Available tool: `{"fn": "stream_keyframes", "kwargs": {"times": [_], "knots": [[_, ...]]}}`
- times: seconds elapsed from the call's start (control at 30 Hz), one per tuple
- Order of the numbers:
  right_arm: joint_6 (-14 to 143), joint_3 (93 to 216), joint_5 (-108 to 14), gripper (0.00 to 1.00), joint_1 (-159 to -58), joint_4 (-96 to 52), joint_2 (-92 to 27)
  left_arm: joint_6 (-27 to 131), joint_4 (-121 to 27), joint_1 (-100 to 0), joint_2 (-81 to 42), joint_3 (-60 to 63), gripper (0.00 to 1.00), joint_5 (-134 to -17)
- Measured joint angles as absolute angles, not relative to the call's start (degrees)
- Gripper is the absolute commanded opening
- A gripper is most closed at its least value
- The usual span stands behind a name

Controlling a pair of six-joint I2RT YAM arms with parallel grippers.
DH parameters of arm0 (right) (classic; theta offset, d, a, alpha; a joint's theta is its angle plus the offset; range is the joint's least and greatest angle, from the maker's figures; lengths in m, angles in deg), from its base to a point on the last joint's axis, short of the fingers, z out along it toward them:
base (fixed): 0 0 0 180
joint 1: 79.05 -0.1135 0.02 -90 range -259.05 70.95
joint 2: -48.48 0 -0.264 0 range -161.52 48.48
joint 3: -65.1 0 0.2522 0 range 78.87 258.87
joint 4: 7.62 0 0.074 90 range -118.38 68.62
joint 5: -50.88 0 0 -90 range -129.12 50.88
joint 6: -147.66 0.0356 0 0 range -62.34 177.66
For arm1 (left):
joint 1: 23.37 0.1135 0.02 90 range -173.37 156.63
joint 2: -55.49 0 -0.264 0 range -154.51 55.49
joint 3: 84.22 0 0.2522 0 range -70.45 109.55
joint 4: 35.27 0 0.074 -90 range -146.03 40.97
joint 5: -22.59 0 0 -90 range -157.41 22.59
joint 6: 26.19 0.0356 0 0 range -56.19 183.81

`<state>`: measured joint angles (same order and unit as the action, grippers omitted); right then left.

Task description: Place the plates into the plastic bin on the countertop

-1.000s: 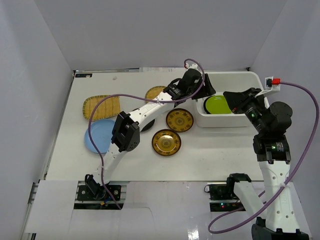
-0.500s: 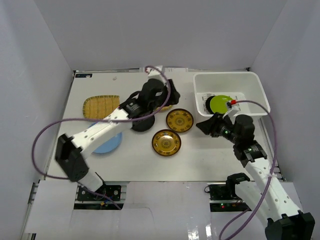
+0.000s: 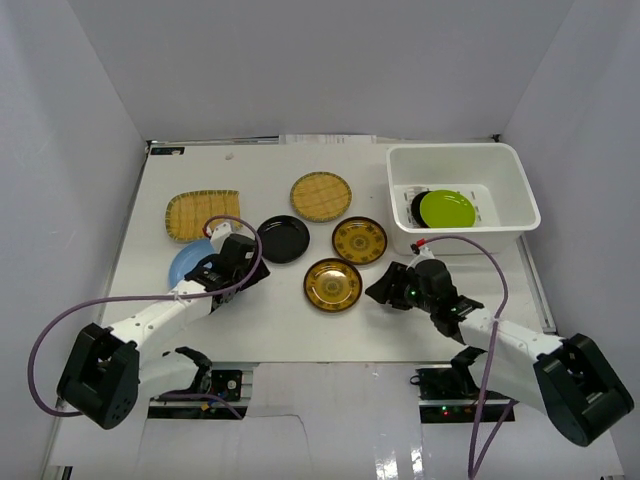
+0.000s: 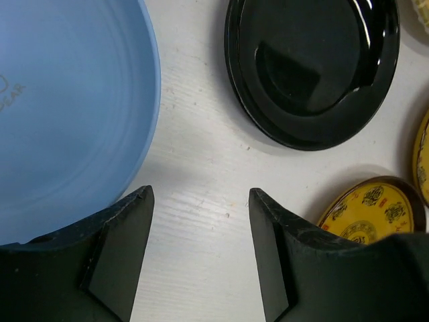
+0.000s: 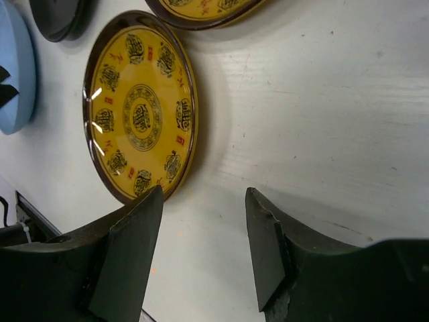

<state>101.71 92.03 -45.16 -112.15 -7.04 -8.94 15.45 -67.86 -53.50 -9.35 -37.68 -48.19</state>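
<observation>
Left tool (image 4: 201,201) hangs low over the surface (image 3: 280,325) with its jaws apart and nothing between them. Under the gap lies bare white surface, between the light blue plate (image 4: 67,114) and a glossy black plate (image 4: 312,67). In the left wrist view, its left finger (image 4: 124,241) overlaps the blue plate's near rim; I cannot tell if they touch.

Right tool (image 5: 204,194) is also spread wide and empty, low over the surface. It sits just beside the nearer gold-patterned plate (image 5: 141,107), and one finger (image 5: 131,248) reaches that plate's edge in the right wrist view. The gap itself is over bare surface.

From above, six plates lie out on the surface. The light blue plate (image 3: 185,265) is at the left, with the squarish woven plate (image 3: 202,213) behind it. The black plate (image 3: 284,238) is near the middle, and the round woven plate (image 3: 321,195) is farther back. The farther gold-patterned plate (image 3: 359,240) sits just behind the nearer one (image 3: 333,284).

The plastic bin (image 3: 520,185) stands at the far right of the surface. It holds the lime green plate (image 3: 447,208), which lies partly over a second black plate (image 3: 416,205).
</observation>
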Motion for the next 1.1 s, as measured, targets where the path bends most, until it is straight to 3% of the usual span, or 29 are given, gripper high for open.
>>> {"fn": "stream_keyframes", "kwargs": {"times": [0.2, 0.3, 0.33, 0.4, 0.43, 0.53, 0.67, 0.87, 1.0, 1.1], "knots": [[104.31, 93.35, -43.72, 0.53, -115.36, 1.84, -20.59, 13.28, -63.03, -49.37, -14.7, -37.07, 0.71, -51.14], [105.45, 94.72, -43.19, 0.43, -116.17, 5.03, -25.03, 12.26, -60.34, -47.86, -17.57, -37.07, 0.71, -53.0], [105.91, 94.88, -43.11, 0.36, -116.3, 6.1, -26.21, 12.02, -59.4, -47.43, -18.46, -37.07, 0.71, -53.67], [106.74, 94.94, -42.87, 0.32, -116.37, 7.76, -27.83, 11.75, -57.85, -46.92, -20.06, -37.07, 0.71, -54.88], [107.24, 94.94, -42.89, 0.2, -116.37, 8.37, -28.55, 11.64, -57.26, -46.75, -20.76, -36.94, 0.71, -55.25], [108.05, 94.96, -42.84, 0.08, -116.54, 10.08, -30.04, 11.6, -56.21, -46.44, -23.4, -35.71, 0.7, -56.21], [108.16, 94.96, -42.54, 0.08, -117.83, 8.44, -26.69, 11.43, -54.16, -46.38, -26.15, -33.88, 0.67, -56.52], [102.93, 99.71, -40.64, 0.08, -119.91, -4.15, -8.29, 10.75, -51.66, -46.35, -28.8, -33.35, 0.6, -56.3], [95.31, 113.45, -34.43, 0.08, -118.75, -13.0, -2.76, 10.35, -50.59, -46.35, -31.27, -31.93, 0.49, -55.95], [89.69, 123.36, -30.54, 0.08, -112.83, -15.38, -1.82, 10.25, -50.22, -46.35, -32.56, -31.25, 0.33, -55.49]]}}
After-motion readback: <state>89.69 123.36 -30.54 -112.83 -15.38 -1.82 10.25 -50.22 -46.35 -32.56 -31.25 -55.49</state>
